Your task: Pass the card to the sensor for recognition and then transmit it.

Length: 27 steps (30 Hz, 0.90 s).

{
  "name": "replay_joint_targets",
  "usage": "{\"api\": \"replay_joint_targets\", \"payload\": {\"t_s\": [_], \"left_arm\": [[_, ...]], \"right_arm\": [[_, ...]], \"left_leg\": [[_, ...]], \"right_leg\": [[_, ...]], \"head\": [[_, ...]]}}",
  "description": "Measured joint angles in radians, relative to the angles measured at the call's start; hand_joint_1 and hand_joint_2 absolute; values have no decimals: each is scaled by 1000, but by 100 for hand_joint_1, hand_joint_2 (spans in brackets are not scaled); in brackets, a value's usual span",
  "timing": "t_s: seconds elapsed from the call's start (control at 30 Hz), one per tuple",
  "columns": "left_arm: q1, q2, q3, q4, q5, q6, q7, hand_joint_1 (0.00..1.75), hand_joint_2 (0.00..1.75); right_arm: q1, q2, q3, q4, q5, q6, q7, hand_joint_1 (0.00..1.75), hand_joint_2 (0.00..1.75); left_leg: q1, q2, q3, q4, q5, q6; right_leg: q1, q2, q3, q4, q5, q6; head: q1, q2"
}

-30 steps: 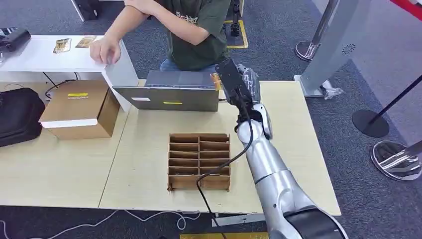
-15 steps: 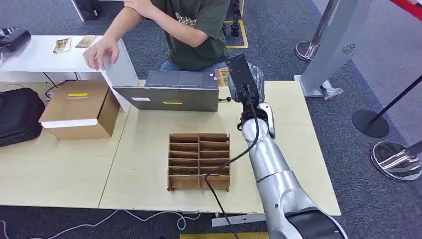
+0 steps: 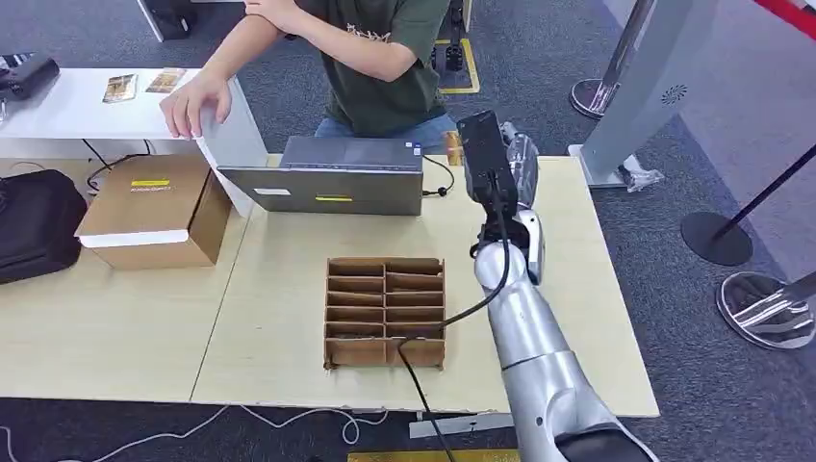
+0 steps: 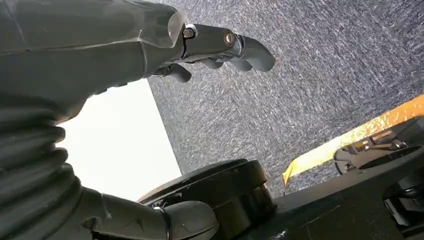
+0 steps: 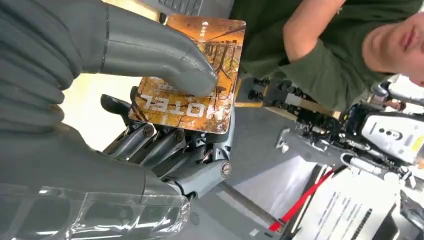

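1. Card (image 5: 192, 75): a thin, stiff, glossy hotel key card. I judge it light and slippery, best pinched flat across its faces, well in from the edge.
2. Right hand (image 5: 165, 115): thumb pressed on the printed face, fingers behind; the card is held, its far end standing free.
3. Laptop (image 3: 332, 173): my landmark. The card (image 3: 452, 146) sits just beyond its right rear corner, above the table (image 3: 577, 250).
4. Person (image 3: 385, 58): seated behind the laptop.
5. Left hand (image 4: 220, 47): holding nothing, fingers loosely curled, apart from the thumb.
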Motion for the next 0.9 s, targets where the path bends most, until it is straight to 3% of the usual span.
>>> {"api": "replay_joint_targets", "payload": {"t_s": [0.5, 0.9], "left_arm": [[1, 0, -7, 0, -3, 8, 3, 0, 175], [3, 0, -7, 0, 5, 21, 3, 0, 175]], "right_arm": [[141, -31, -22, -166, -5, 2, 29, 175, 175], [193, -49, -47, -203, -6, 5, 36, 175, 175]], "left_leg": [[0, 0, 0, 0, 0, 0], [0, 0, 0, 0, 0, 0]], "right_leg": [[0, 0, 0, 0, 0, 0], [0, 0, 0, 0, 0, 0]], "head": [[0, 0], [0, 0]]}}
